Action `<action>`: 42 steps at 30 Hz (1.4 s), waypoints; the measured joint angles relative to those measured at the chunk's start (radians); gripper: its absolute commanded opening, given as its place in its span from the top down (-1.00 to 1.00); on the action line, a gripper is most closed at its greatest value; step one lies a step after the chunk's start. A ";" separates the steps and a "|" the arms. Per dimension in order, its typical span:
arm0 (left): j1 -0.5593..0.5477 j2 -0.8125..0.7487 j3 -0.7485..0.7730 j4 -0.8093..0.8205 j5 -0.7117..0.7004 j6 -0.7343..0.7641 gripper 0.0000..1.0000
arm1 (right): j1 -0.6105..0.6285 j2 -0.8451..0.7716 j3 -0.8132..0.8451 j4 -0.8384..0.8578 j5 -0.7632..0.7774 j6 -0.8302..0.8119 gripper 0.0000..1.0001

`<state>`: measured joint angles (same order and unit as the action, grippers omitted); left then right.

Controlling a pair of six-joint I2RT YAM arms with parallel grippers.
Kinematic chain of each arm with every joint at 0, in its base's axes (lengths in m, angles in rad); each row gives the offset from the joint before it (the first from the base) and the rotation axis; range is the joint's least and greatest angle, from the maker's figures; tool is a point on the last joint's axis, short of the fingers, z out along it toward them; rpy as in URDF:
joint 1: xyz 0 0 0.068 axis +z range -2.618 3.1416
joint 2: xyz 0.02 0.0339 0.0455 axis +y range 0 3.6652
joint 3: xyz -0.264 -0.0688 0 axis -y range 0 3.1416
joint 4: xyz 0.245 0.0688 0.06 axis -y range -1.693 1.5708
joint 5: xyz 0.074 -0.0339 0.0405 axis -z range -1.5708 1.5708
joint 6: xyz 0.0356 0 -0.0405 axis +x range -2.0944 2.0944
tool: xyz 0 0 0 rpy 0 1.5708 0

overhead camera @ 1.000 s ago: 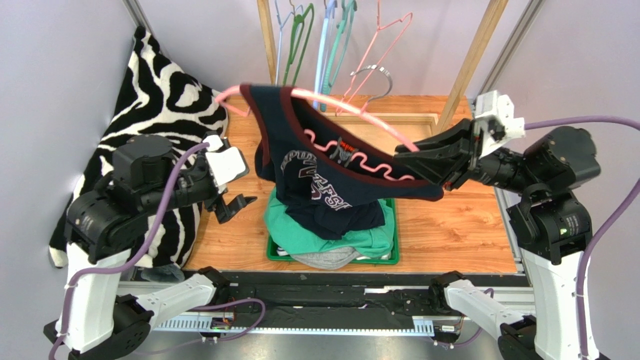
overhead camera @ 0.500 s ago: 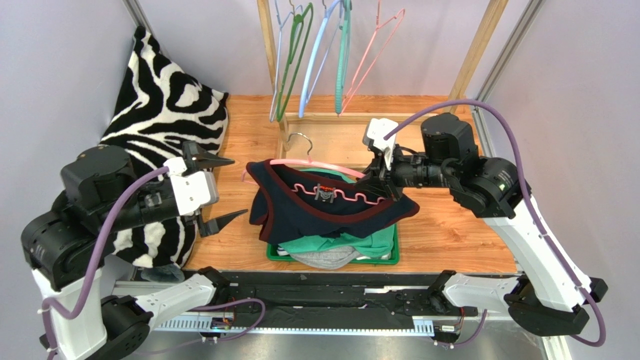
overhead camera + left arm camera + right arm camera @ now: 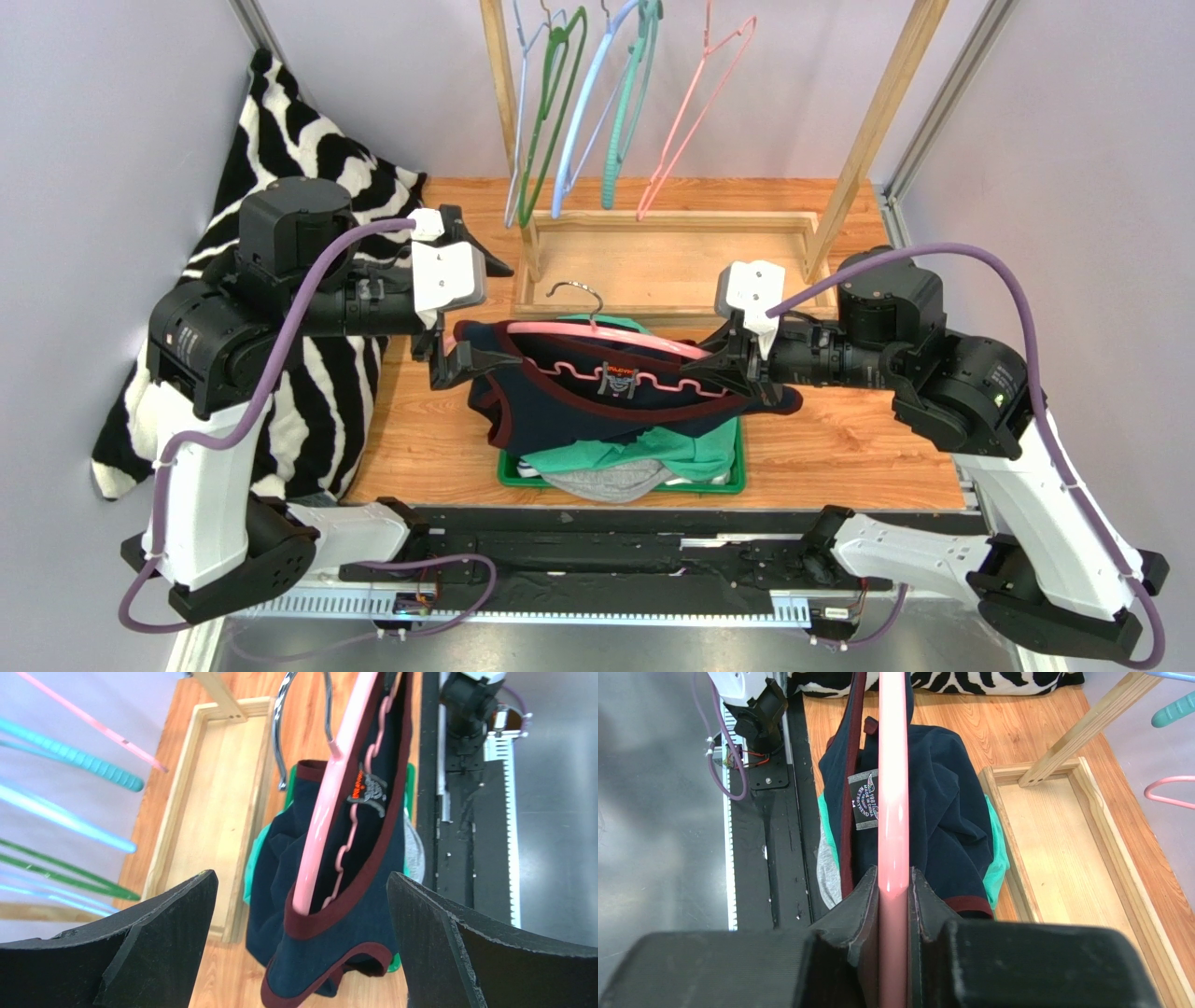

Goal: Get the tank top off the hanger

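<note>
Two pincers | my right pincer is clenching hanger lying across mid-frame | my left pincer, released, is straddling top at left end

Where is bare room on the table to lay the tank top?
The wooden tray is bare, and so is the table right of the green bin. A narrower strip lies between bin and zebra cushion. The bin is piled full.

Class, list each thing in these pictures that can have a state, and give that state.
tank top: on the pink hanger
pink hanger: clamped at one end
right gripper: shut on pink hanger
left gripper: open
green bin: heaped with clothes
spare hangers: hanging bare
wooden tray: empty
</note>
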<state>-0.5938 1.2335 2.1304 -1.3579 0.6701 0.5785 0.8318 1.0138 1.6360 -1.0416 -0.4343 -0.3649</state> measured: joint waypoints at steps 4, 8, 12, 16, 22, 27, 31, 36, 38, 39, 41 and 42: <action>0.000 0.011 -0.004 -0.002 0.042 -0.001 -0.98 | 0.013 -0.001 -0.002 0.005 0.014 -0.006 1.00; 0.000 0.011 -0.026 -0.003 0.066 -0.009 -0.97 | 0.019 -0.004 -0.004 0.029 0.016 -0.008 1.00; 0.000 0.011 -0.047 -0.004 0.073 -0.026 -0.91 | 0.031 -0.014 -0.027 0.087 0.013 -0.006 1.00; 0.000 0.016 -0.048 -0.006 0.083 -0.038 -0.88 | 0.045 -0.012 -0.035 0.121 -0.001 0.001 1.00; 0.000 0.025 -0.060 -0.004 0.126 -0.039 -0.78 | 0.080 0.004 -0.035 0.143 -0.009 0.003 1.00; 0.000 0.024 -0.088 -0.007 0.136 -0.039 -0.48 | 0.091 0.004 -0.035 0.148 -0.010 0.006 1.00; 0.000 0.024 -0.089 -0.007 0.136 -0.037 -0.41 | 0.093 -0.005 -0.035 0.150 -0.010 0.010 1.00; 0.000 0.024 -0.089 -0.006 0.138 -0.037 -0.16 | 0.095 -0.040 -0.048 0.161 -0.009 0.018 1.00; 0.000 0.024 -0.089 -0.007 0.141 -0.039 0.15 | 0.096 -0.058 -0.061 0.163 -0.008 0.020 1.00; 0.000 0.025 -0.087 -0.006 0.142 -0.038 0.26 | 0.096 -0.067 -0.066 0.163 -0.008 0.021 1.00; -0.001 0.025 -0.087 -0.009 0.151 -0.040 0.58 | 0.095 -0.074 -0.068 0.164 0.000 0.024 1.00; 0.000 0.025 -0.085 -0.008 0.154 -0.040 0.66 | 0.095 -0.075 -0.068 0.164 0.004 0.024 1.00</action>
<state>-0.5941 1.2587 2.0457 -1.3663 0.8246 0.5385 0.9272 0.9390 1.5677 -0.8772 -0.4305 -0.3405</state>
